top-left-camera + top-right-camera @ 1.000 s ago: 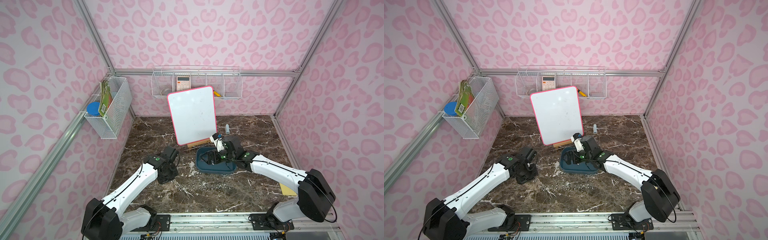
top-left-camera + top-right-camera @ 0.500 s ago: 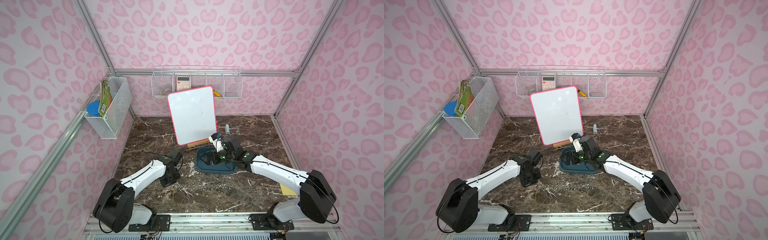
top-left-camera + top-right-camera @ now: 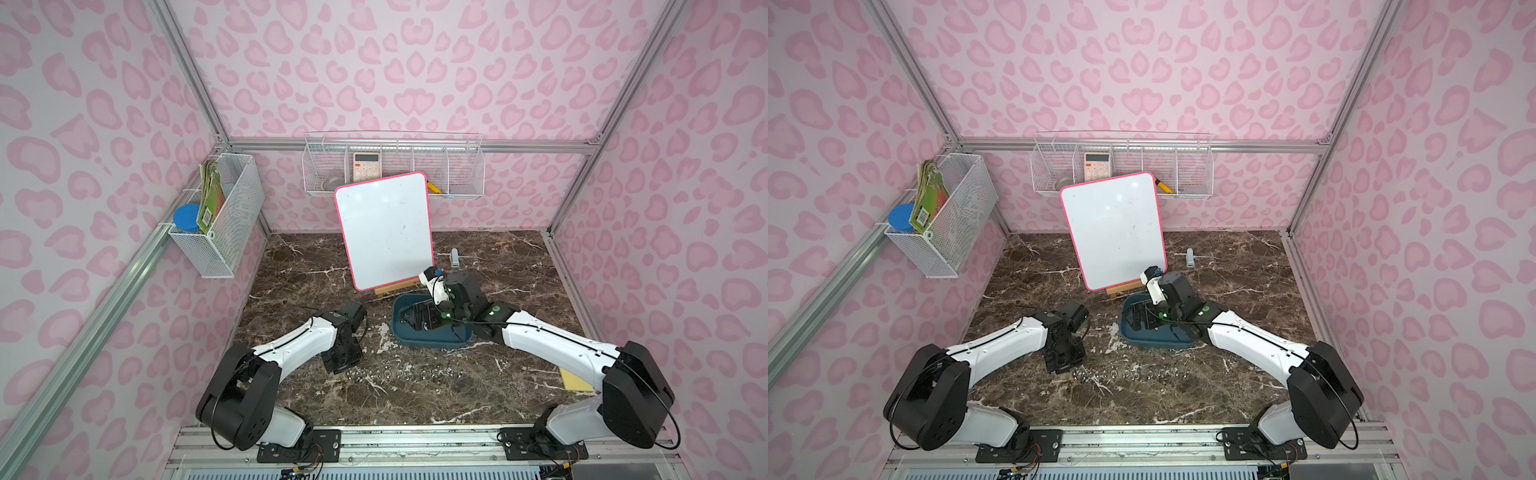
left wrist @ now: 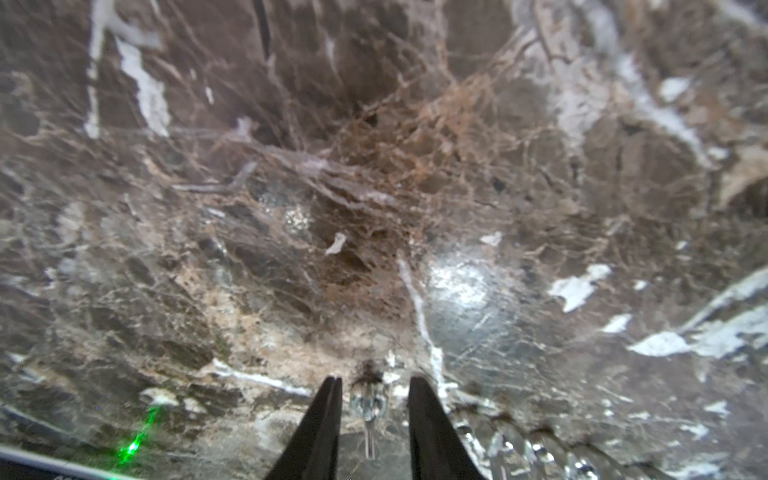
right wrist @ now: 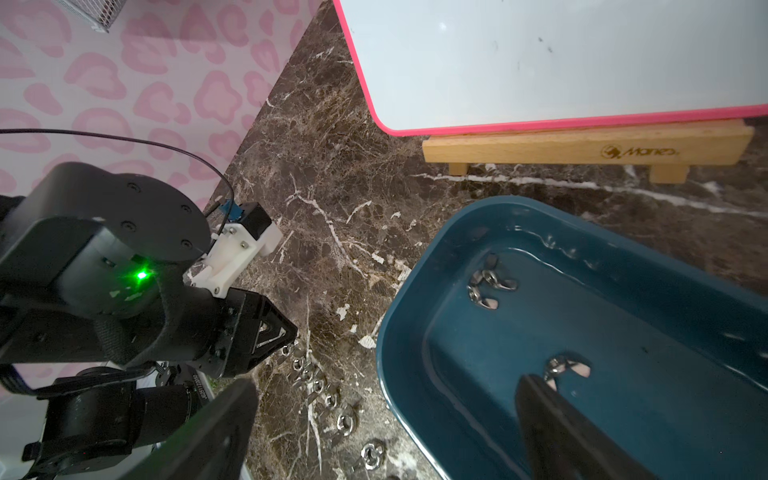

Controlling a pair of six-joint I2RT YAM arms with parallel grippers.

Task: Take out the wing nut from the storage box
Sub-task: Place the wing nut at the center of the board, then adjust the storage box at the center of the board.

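Observation:
The dark teal storage box [image 3: 430, 338] [image 3: 1154, 341] sits right of the table's centre. In the right wrist view its rim [image 5: 399, 316] encloses three wing nuts: two together [image 5: 492, 284] and one [image 5: 561, 368] beside a fingertip. My right gripper [image 5: 386, 380] [image 3: 417, 318] hangs wide open over the box, holding nothing. My left gripper [image 4: 374, 384] [image 3: 347, 370] points down at the left end of a row of several wing nuts [image 3: 407, 374] on the table. Its fingers stand slightly apart around a wing nut [image 4: 368, 405], with gaps either side.
A pink-framed whiteboard [image 3: 384, 237] leans on a wooden stand [image 5: 582, 145] just behind the box. A small grey item [image 3: 455, 257] lies at the back and a yellow pad [image 3: 575, 380] at the front right. Wire baskets [image 3: 220, 220] [image 3: 395, 170] hang on the walls.
My left arm came down to the left end of the nut row, and its jaws parted off a wing nut. The right arm has hardly moved.

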